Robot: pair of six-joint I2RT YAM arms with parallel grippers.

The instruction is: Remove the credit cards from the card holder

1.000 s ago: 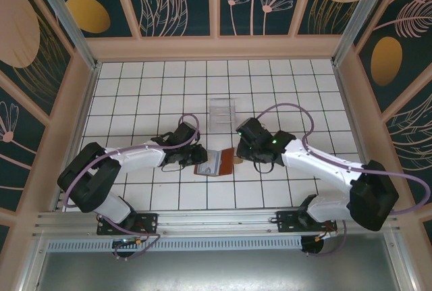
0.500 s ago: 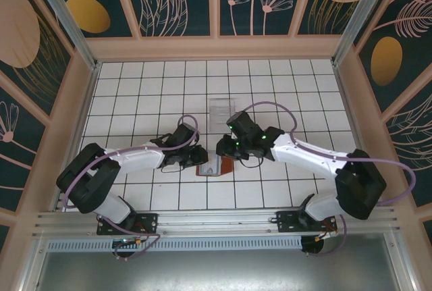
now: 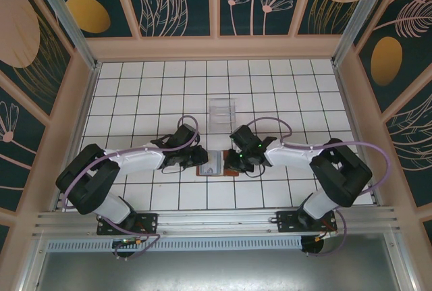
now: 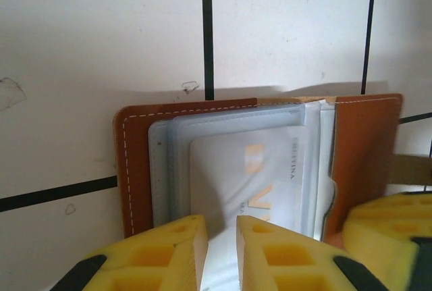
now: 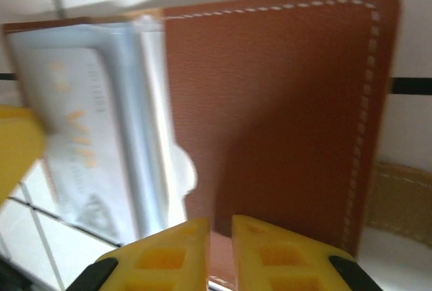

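On the pale white-grey plastic card (image 4: 246,169) tucked in the brown leather book-style card holder (image 4: 135,169) we see large gold letters, partly hidden; they may read "VIP", but we cannot be sure. At about two o'clock from them runs a small dark line of print, turned sideways, too fine for us to read.

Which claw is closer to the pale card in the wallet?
Left. The left gripper is open over the card; the right gripper is slightly open over the wallet's brown cover, beside the card.
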